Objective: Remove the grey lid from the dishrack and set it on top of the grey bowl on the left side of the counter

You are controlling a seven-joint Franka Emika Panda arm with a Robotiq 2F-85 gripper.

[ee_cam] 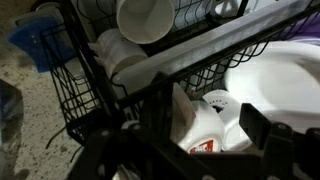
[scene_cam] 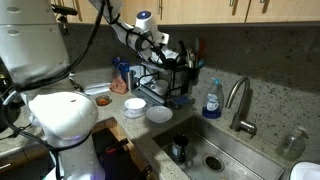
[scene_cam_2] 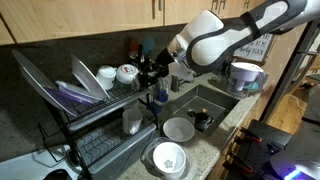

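A blue soap bottle stood just beside the silver tap, at the edge of the sink. A dark cup sat in the sink, near the round drain. Brown cupboards hung above. Two white cups stood side by side, near a big white plate that leaned on its edge. A clear jug stood farther off.

A kitchen: steel sink, faucet, loaded dishrack, wooden cabinets.

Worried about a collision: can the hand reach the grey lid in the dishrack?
Probably yes, from above only: on the dishrack two white cups stand between the hand and the grey lid.
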